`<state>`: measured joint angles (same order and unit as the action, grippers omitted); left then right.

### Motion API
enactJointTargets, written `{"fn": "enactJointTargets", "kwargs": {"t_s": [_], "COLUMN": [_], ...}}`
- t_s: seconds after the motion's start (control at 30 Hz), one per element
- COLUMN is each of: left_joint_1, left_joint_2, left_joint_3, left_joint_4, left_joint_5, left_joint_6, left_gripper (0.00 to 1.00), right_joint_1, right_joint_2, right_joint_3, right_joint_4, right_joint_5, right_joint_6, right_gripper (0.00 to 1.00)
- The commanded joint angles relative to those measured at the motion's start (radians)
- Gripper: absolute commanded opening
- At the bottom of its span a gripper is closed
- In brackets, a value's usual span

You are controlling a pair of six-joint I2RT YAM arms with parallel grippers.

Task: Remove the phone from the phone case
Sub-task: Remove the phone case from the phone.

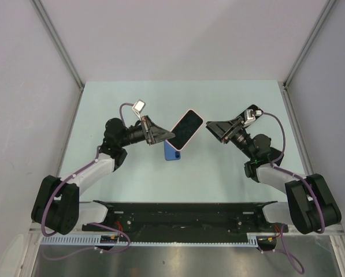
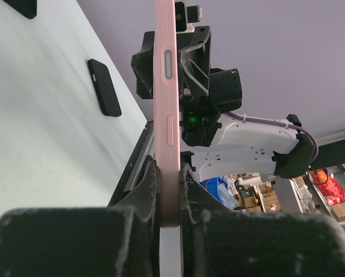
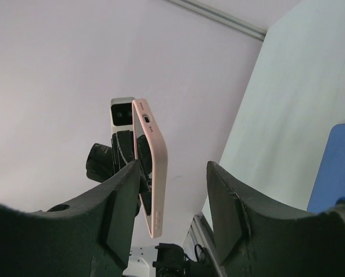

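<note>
Left gripper [image 1: 173, 136]: my arm reaches in from the left, and the fingers are clamped front and back on the lower end of the phone [image 1: 187, 128], lifting it off the table [image 1: 132, 104].
Right gripper [image 1: 210, 128]: my arm stretches in from the right with the fingers apart, gripping nothing, just beside the phone's top end.
Phone: tilted in the air between both grippers, inside its pink phone case [image 2: 166, 115].
Blue slab [image 1: 172, 152]: flat on the table, partly hidden under the phone. I cannot tell whether it is a case or a handset.
</note>
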<state>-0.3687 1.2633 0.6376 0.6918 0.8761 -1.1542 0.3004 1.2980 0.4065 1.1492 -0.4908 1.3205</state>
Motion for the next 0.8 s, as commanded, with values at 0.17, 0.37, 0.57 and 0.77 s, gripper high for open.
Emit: {"fn": "enactJointTargets", "kwargs": {"t_s": [0.17, 0.37, 0.57, 0.77], "left_joint_1": [0.007, 0.008, 0.008, 0.008], "left_joint_2": [0.010, 0.018, 0.011, 0.016], "left_joint_3": [0.007, 0.002, 0.002, -0.007], "left_joint_4": [0.209, 0.248, 0.262, 0.267], "left_joint_5": [0.052, 0.052, 0.057, 0.055], "left_joint_6": [-0.087, -0.113, -0.130, -0.134], "left_gripper": [0.00, 0.00, 0.00, 0.00], "right_joint_1": [0.003, 0.032, 0.051, 0.057], "right_joint_2": [-0.019, 0.084, 0.161, 0.141], "right_joint_3": [0.012, 0.032, 0.054, 0.068], "right_joint_4": [0.072, 0.302, 0.415, 0.437], "right_joint_5": [0.021, -0.014, -0.006, 0.000], "right_joint_6": [-0.026, 0.038, 0.089, 0.091], "right_gripper": [0.60, 0.56, 0.43, 0.40]}}
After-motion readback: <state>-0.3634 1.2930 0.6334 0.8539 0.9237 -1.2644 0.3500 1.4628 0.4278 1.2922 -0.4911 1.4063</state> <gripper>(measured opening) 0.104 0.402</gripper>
